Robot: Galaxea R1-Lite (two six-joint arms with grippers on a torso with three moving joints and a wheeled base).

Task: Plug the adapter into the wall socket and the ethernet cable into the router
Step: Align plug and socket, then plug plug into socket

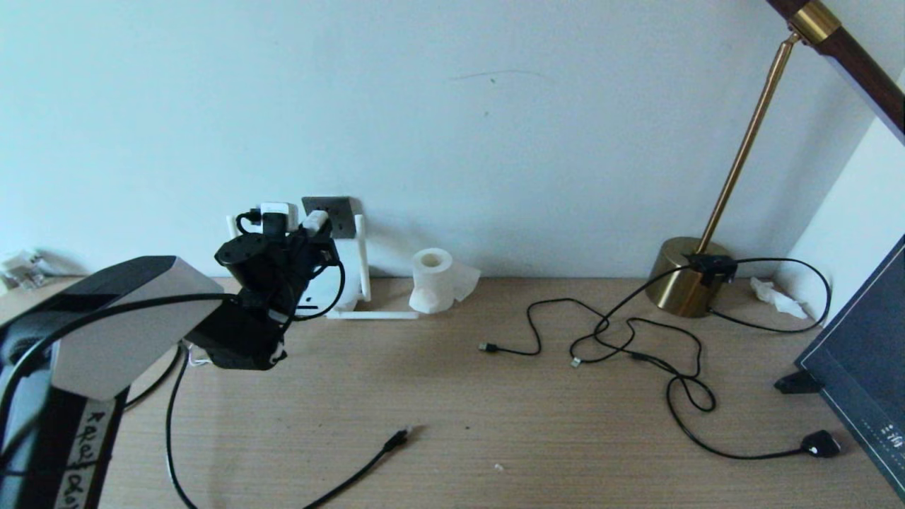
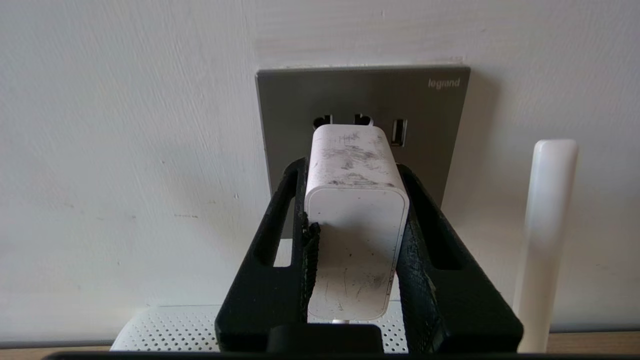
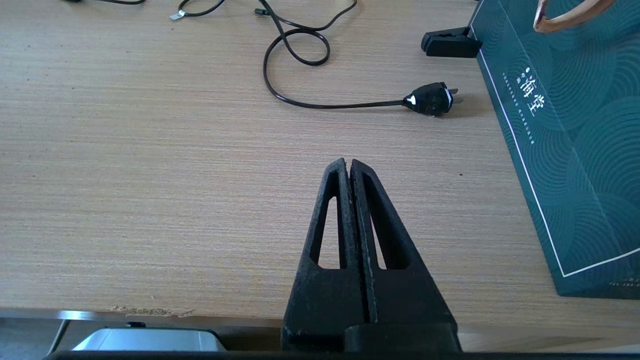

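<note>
The front of the router (image 1: 350,283) is largely hidden in the head view by the left gripper (image 1: 311,230), so its ports cannot be made out; only a strip of its perforated top is seen along the bottom edge of the left wrist view, with one antenna (image 2: 547,240) standing upright at the right. The prongs of the adapter (image 2: 355,220) are concealed where its far end meets the wall socket (image 2: 360,100), and how deeply it is seated cannot be judged. The adapter is clamped between the two black fingers (image 2: 430,260) at the centre of that view, against the socket's upper row of holes.

The ethernet cable (image 1: 368,463) is left lying on the table (image 1: 495,424) at lower centre of the head view, its plug end free, the rest cut off by the bottom edge. A toilet-paper roll (image 1: 433,279) stands right of the router. Loose black cords (image 1: 636,346) are spread toward the brass lamp (image 1: 689,279).

The right gripper (image 3: 347,165) is seen only in its own view, fingers pressed together holding nothing, above bare table near a lamp plug (image 3: 430,98) and a green box (image 3: 565,150).
</note>
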